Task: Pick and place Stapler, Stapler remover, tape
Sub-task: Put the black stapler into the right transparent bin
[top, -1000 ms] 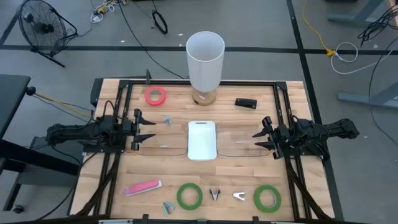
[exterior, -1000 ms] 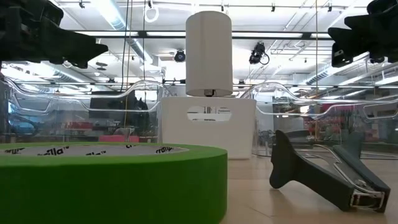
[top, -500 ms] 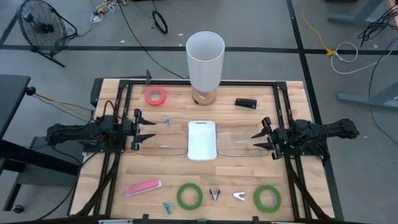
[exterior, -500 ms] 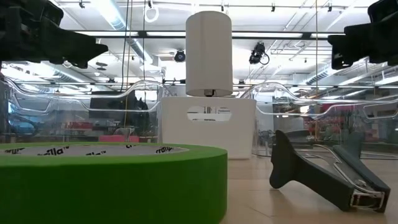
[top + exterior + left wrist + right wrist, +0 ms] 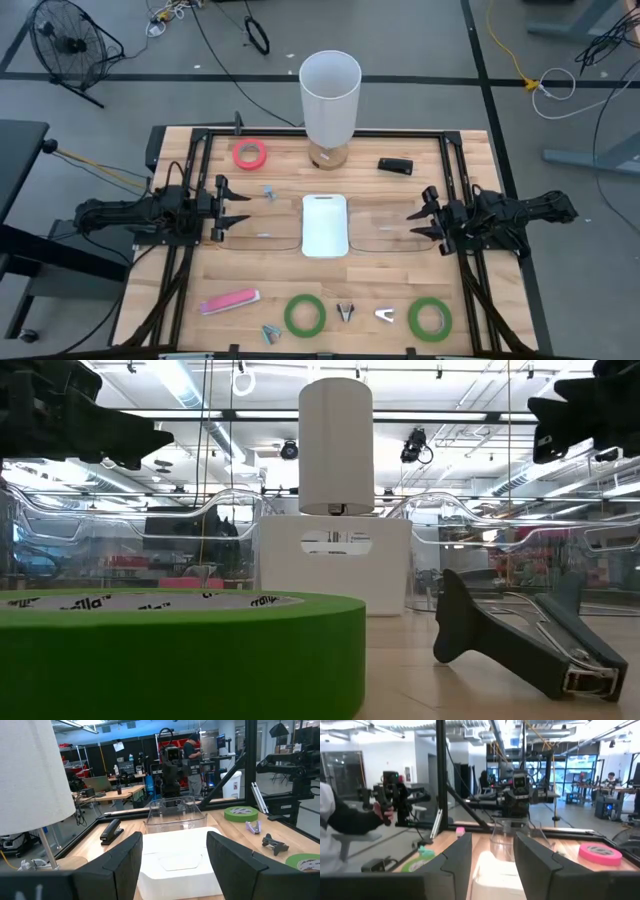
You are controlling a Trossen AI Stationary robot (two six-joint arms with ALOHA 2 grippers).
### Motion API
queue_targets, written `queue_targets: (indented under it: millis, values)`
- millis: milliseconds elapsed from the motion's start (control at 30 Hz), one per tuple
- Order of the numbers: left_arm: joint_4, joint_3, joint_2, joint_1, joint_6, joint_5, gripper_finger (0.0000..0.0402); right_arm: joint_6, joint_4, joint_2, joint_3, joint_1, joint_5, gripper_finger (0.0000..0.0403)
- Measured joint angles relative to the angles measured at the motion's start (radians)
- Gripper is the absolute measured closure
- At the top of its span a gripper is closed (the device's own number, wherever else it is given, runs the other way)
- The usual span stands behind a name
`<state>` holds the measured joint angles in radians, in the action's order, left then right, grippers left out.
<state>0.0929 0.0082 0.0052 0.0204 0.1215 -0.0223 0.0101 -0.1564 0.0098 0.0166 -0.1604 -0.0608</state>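
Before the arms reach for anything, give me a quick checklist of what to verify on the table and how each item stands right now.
1. Left gripper open and empty, beside the white tray: ok.
2. Right gripper open and empty, on the tray's other side: ok.
3. All tape rolls lie flat and uncovered: pink roll, green roll, second green roll: ok.
4. Black stapler clear of the white cylinder: ok.
5. Staple remover jaw direction: cannot tell.

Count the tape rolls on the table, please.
3. A pink tape roll lies at the far left, near the white lamp. Two green ones lie along the near edge: one left of centre, one toward the right. None seems hidden.
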Motion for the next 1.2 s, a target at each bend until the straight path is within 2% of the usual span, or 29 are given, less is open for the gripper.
queue_targets:
  millis: [233, 700, 933, 1033, 1100, 1200]
  values:
    - [0.000, 0.000, 0.000, 0.000, 0.003, 0.000, 0.0177, -0.063, -0.066, 0.000, 0.000, 0.000, 0.000, 0.0255]
    - [0.009, 0.000, 0.000, 0.000, -0.006, 0.000, 0.0177, -0.056, -0.094, 0.000, 0.000, 0.000, 0.037, 0.0255]
    - [0.008, 0.000, 0.000, 0.000, -0.062, 0.000, 0.0177, -0.213, -0.106, 0.000, 0.000, 0.000, 0.029, 0.0255]
    - [0.008, 0.000, 0.000, 0.000, -0.085, 0.000, 0.0177, -0.219, -0.106, 0.000, 0.000, 0.000, 0.127, 0.0255]
    - [0.008, 0.000, 0.000, 0.000, -0.085, 0.000, 0.0177, -0.245, -0.093, 0.001, 0.000, 0.001, 0.243, 0.0255]
    - [0.014, 0.000, 0.000, 0.000, -0.085, 0.000, 0.0177, -0.194, -0.011, 0.008, 0.018, 0.015, 0.414, 0.0255]
